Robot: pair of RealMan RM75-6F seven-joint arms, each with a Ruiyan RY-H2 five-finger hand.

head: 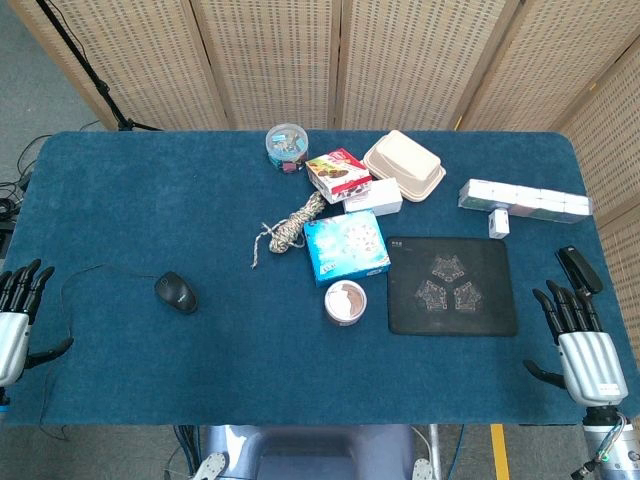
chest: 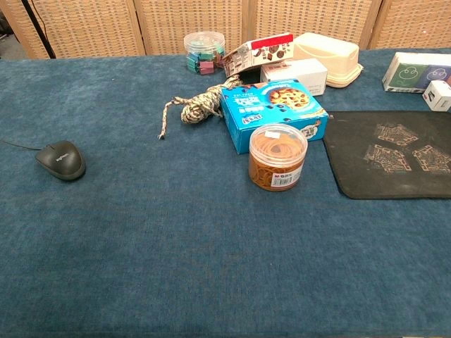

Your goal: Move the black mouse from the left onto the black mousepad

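Note:
The black mouse (head: 176, 292) lies on the blue table at the left, its thin cable curling off toward the left edge; the chest view shows the mouse (chest: 61, 160) too. The black mousepad (head: 451, 286), printed with three grey emblems, lies flat at the right, and its left part (chest: 394, 151) shows in the chest view. My left hand (head: 18, 310) hovers open at the table's left edge, well left of the mouse. My right hand (head: 578, 342) is open at the front right corner, right of the pad. Neither hand holds anything.
Between mouse and pad stand a round tub of rubber bands (head: 345, 302), a blue cookie box (head: 346, 246) and a coiled rope (head: 290, 228). Further back are a clip jar (head: 287, 145), a red box (head: 337, 172), a beige container (head: 404, 164) and white boxes (head: 524, 200). A black stapler (head: 579, 268) lies far right.

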